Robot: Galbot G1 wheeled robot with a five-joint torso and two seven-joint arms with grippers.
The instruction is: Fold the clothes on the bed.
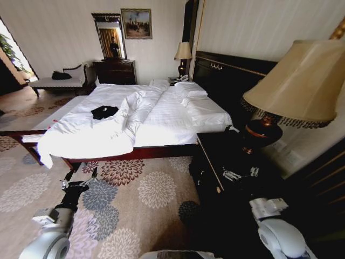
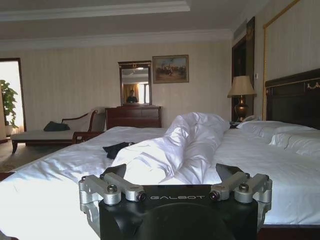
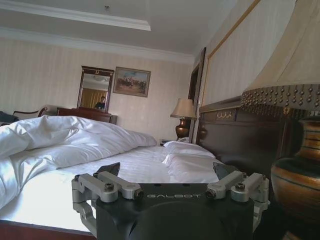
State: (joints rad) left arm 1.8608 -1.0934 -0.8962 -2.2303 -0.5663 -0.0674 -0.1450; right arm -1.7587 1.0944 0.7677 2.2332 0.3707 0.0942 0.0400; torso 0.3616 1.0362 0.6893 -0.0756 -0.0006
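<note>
The clothes are a small black bundle lying on the left half of the bed, beside a ridge of bunched white duvet. From the left wrist the clothes show as a dark patch on the bed, well beyond my left gripper. That left gripper hangs open over the carpet, short of the bed's near side rail. My right gripper is open above the dark nightstand. In its own view the right gripper faces along the bed toward the pillows. Nothing is held.
A dark nightstand with a large lamp stands close on the right. The duvet ridge runs down the bed's middle, with pillows by the headboard. A bench and a dresser with mirror line the far wall. Floral carpet lies before the bed.
</note>
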